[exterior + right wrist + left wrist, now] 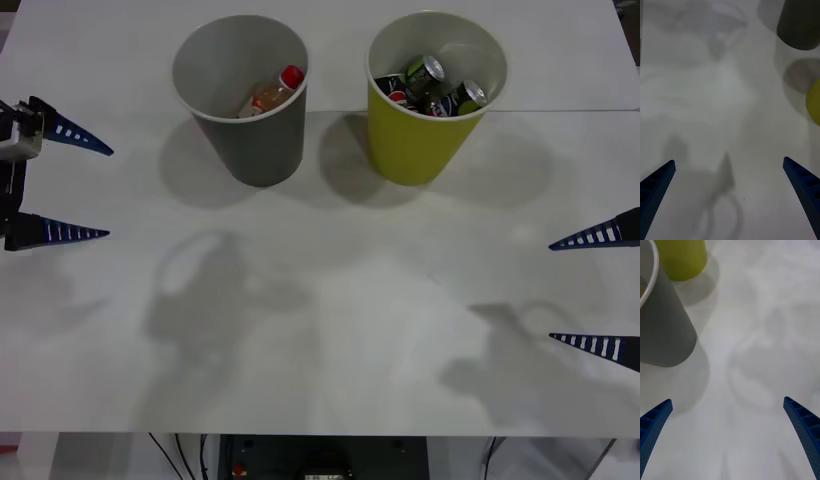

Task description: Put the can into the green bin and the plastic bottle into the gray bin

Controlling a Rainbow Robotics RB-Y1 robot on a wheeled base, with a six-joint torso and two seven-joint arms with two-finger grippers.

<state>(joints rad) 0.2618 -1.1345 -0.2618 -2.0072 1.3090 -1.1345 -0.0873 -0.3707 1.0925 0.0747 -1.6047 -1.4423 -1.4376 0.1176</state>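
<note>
The gray bin [250, 130] stands at the back left of the table, and the plastic bottle [268, 95] with its red cap lies inside it. To its right the green bin [425, 140] holds the can [396, 93] with the blue-and-red label, tucked beside two black-and-green cans [426, 72]. My left gripper [108, 193] hovers open at the table's left edge, well left of the gray bin [662, 326]. My right gripper [552, 292] is open at the right edge, nearer me than the green bin [814, 101]. Nothing is between either pair of fingers.
The white table [330, 330] stretches bare between the two grippers and in front of both bins. A seam runs across it just behind the bins. Cables and dark equipment [320, 455] sit below the table's front edge.
</note>
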